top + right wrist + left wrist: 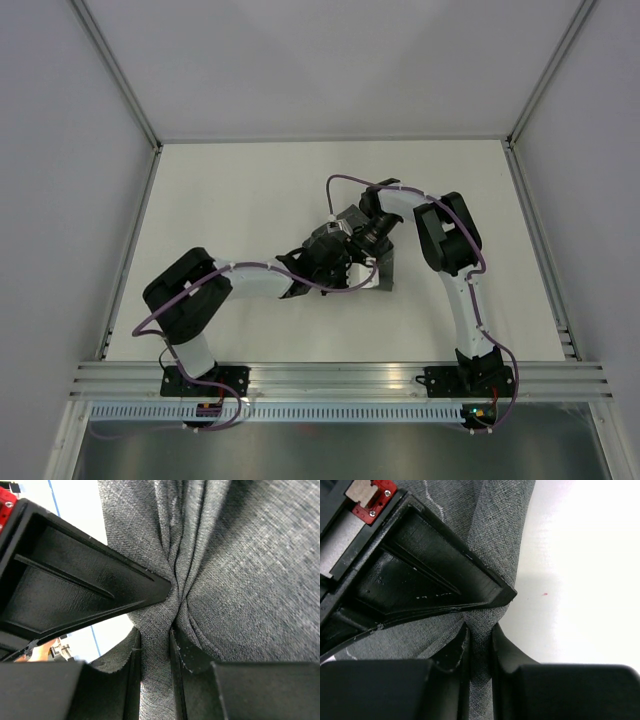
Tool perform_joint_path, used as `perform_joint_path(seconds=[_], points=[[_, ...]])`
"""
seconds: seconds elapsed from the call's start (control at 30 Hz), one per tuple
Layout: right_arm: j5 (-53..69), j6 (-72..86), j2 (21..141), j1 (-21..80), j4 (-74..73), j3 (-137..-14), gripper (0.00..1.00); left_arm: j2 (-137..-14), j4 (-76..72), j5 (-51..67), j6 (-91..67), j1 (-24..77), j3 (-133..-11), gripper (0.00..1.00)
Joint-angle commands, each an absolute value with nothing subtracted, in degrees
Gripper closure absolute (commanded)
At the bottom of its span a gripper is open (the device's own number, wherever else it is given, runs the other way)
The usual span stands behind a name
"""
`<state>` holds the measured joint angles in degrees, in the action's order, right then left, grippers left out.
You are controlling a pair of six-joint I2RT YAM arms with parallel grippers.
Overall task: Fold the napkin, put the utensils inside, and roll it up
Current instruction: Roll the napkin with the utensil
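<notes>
Right of table centre in the top view, the napkin (pixel 383 270) is seen as a dark grey bunch, mostly covered by both wrists. A gathered fold of it is clamped between the fingers of the left gripper (pixel 480 642), with cloth spread toward 12 o'clock and the bare white table (pixel 580 555) at 3 o'clock in the left wrist view. Pleats of the same cloth are pinched tight by the right gripper (pixel 154 647), with fabric fanned out from 12 to 3 o'clock. A black triangular finger (pixel 420 570) is seen at 10 o'clock in each wrist view, its tip against the cloth.
</notes>
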<state>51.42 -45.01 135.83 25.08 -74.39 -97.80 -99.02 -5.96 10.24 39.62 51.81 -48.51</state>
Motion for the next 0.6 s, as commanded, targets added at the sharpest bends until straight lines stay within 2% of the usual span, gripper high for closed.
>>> perform_joint_path(seconds=[0.0, 0.1, 0.13, 0.2, 0.23, 0.33, 0.57], points=[[40.51, -49.04, 139.83, 24.61, -67.85, -96.94, 0.99, -101.95, -0.36, 15.46, 36.12, 51.59, -53.52, 0.85], [41.92, -48.78, 138.78, 24.26, -67.68, -96.42, 0.92, -103.00, 3.51, 19.15, 35.60, 51.15, -55.28, 0.93], [42.36, -48.52, 138.26, 24.08, -66.98, -96.16, 0.83, -103.18, 4.91, 19.86, 35.33, 50.98, -55.63, 0.93], [43.15, -47.21, 136.16, 23.21, -66.10, -95.28, 0.73, -103.36, 5.45, 22.05, 34.63, 50.36, -56.16, 0.95], [44.20, -47.02, 135.45, 22.86, -66.27, -95.19, 0.64, -103.36, 5.54, 22.67, 34.45, 50.10, -56.08, 0.96], [46.05, -45.36, 132.02, 22.24, -66.01, -95.36, 0.55, -103.53, 5.89, 24.69, 33.14, 49.40, -56.34, 0.98], [48.86, -35.52, 123.76, 18.29, -59.68, -95.10, 0.52, -105.20, 10.36, 31.19, 29.27, 47.55, -59.85, 0.98]])
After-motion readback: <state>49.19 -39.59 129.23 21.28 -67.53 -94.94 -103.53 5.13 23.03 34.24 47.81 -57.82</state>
